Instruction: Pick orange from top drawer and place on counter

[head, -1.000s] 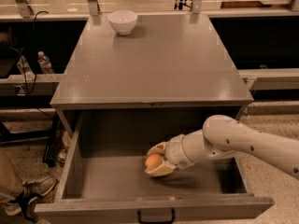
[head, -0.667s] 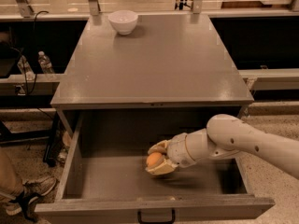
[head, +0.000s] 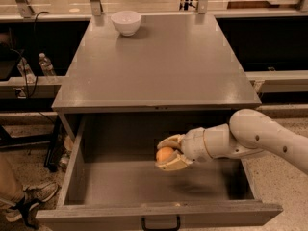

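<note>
Orange (head: 165, 153) gripped inside open top drawer (head: 72, 172).
Black handle (head: 160, 224) on drawer front panel, nearest. Behind it, end effector (head: 159, 155) reaches in from the right, fingers closed around the orange, holding it mid-drawer, apparently clear of the drawer floor. Counter (head: 159, 66) lies beyond, white bowl (head: 126, 22) near its far edge, left of centre.

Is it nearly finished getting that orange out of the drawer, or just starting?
About halfway. Done: the top drawer stands open, and the gripper, reaching inside, has its fingers closed around the orange. In hand: the orange seems held just above the drawer floor, judging by the shadow below. Left: lifting it out and setting it on the counter.
</note>
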You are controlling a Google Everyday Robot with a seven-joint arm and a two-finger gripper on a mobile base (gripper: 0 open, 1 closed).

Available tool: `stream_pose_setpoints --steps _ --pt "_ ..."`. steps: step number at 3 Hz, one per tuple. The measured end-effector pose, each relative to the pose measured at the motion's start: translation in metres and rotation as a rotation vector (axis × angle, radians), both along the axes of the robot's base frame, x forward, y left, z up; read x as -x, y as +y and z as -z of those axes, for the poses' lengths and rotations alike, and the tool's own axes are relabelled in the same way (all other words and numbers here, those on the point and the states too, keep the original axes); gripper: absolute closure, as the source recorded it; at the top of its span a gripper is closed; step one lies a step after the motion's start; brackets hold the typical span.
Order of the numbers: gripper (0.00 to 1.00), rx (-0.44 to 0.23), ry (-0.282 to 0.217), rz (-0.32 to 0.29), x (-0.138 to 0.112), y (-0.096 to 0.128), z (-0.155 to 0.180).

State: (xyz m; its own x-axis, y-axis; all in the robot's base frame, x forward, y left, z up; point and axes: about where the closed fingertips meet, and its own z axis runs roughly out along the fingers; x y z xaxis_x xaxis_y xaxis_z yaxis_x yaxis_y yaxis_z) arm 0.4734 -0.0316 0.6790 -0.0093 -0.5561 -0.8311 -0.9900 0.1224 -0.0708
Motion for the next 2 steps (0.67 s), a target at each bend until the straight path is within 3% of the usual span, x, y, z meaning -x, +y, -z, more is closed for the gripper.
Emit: stream_pose_setpoints --steps 1,2 --pt "1.0 0.0 0.0 0.0 0.0 0.0 0.0" --pt "1.0 -0.034 -0.029 -0.026 0.008 -0.004 -0.03"
